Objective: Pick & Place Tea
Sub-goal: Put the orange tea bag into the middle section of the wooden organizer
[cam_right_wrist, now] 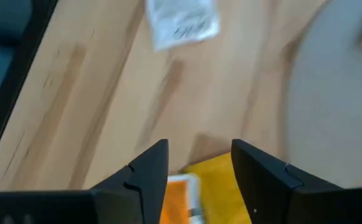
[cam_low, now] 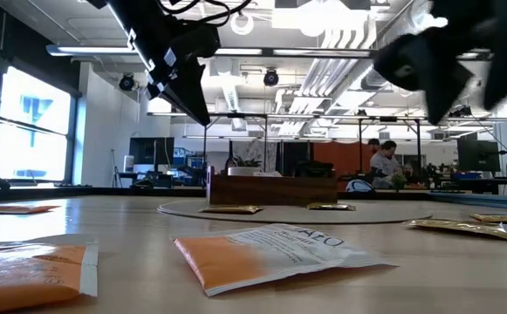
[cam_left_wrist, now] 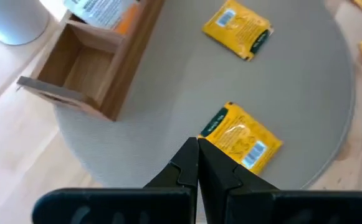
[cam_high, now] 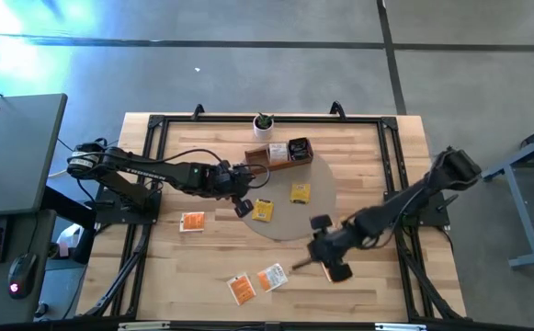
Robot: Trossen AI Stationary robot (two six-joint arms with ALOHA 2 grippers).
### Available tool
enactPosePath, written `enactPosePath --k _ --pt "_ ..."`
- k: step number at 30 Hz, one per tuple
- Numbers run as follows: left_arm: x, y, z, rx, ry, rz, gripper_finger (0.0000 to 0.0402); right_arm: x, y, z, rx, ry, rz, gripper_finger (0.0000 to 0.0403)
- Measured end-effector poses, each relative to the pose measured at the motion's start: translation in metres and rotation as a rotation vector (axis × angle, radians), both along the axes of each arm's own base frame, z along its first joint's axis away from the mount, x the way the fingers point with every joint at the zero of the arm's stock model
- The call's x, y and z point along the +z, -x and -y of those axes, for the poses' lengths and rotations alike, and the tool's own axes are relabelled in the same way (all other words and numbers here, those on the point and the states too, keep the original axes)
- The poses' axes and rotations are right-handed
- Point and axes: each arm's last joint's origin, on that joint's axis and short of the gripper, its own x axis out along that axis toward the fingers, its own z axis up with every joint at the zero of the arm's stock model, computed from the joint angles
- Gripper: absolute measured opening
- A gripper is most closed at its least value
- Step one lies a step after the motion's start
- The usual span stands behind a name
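The left tool point(cam_left_wrist: 197, 163), clenched and empty, hangs over a yellow sachet point(cam_left_wrist: 241, 135) to collect it for the wooden tray point(cam_left_wrist: 87, 65); the right tool point(cam_right_wrist: 199, 163), released, straddles an orange and a yellow sachet point(cam_right_wrist: 196, 186) on the desk point(cam_right_wrist: 106, 93).

Yellow and orange tea sachets point(cam_high: 300, 192), brown tray point(cam_high: 271, 165).

A wooden tray point(cam_high: 280, 154) sits at the back edge of a round mat point(cam_high: 289, 198), with a small pot point(cam_high: 263, 125) just behind it. Two sachets point(cam_high: 300, 192) lie on the mat before the tray. Three more sachets point(cam_high: 192, 222) lie off the mat on the table point(cam_high: 386, 285), one left, two nearer the front
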Motion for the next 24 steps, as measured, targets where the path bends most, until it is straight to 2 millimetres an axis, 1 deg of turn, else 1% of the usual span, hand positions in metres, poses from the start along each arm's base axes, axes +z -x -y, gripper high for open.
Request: enactPosePath --k 6,9,13,17,20,24 --pt "0.002 -0.003 0.004 -0.024 0.016 0.035 0.0 -0.027 0.012 -0.031 0.018 0.02 -0.111 0.0183" --pt "0.002 -0.002 0.008 -0.037 0.017 0.036 0.0 -0.035 0.018 -0.04 -0.008 0.017 -0.154 0.0182" --pt "0.002 -0.003 0.009 -0.043 0.016 0.04 0.0 -0.045 0.028 -0.041 -0.039 0.077 -0.255 0.0176" --pt "0.002 -0.003 0.009 -0.042 0.017 0.039 0.0 -0.053 0.031 -0.038 -0.08 0.109 -0.327 0.0172" --pt "0.002 -0.003 0.009 -0.044 0.018 0.041 0.0 -0.052 0.027 -0.041 -0.03 0.12 -0.259 0.0172" --pt "0.003 -0.003 0.017 -0.077 0.031 0.043 0.0 -0.044 0.012 -0.04 0.001 0.202 -0.07 0.0171"
